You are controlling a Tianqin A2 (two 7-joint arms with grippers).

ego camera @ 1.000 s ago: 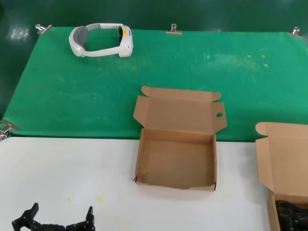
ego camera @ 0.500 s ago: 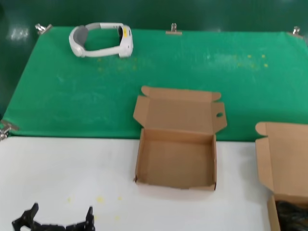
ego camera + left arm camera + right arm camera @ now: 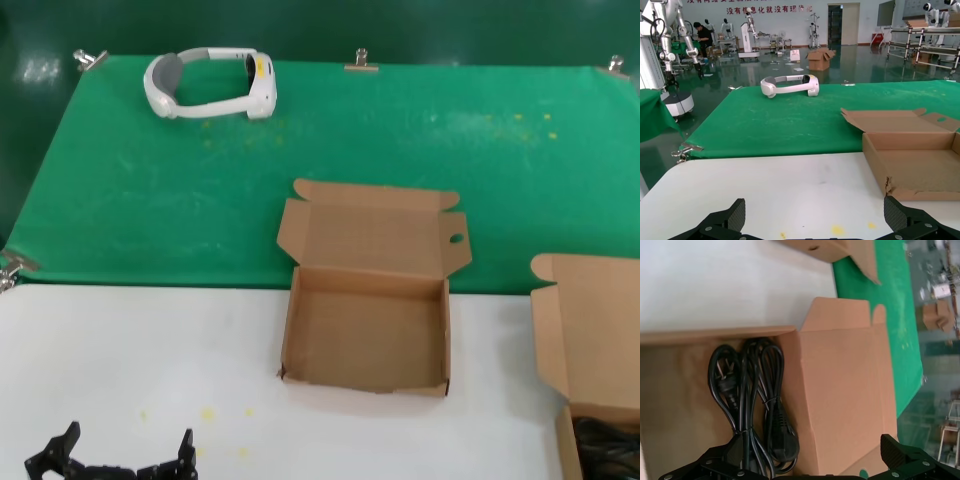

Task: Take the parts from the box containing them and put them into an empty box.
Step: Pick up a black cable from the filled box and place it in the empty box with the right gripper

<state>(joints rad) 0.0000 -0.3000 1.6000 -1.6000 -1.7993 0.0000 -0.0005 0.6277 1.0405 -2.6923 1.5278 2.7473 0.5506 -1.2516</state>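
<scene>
The empty box (image 3: 365,345) lies open mid-table, a round hole in its lid's side flap (image 3: 456,239); it also shows in the left wrist view (image 3: 920,167). At the right edge stands the box containing the parts (image 3: 590,330), lid up. The parts (image 3: 747,400), black coiled power cables with plugs, lie inside it and peek out at the corner (image 3: 605,440). My right gripper (image 3: 812,445) hangs open just above that box, one finger over the cables. My left gripper (image 3: 128,440) rests open over the white table near the front left, apart from the empty box.
A white headset (image 3: 210,83) lies at the far left of the green mat (image 3: 150,190), which metal clips (image 3: 361,64) hold at its edges. The white tabletop (image 3: 150,350) spreads between my left gripper and the empty box.
</scene>
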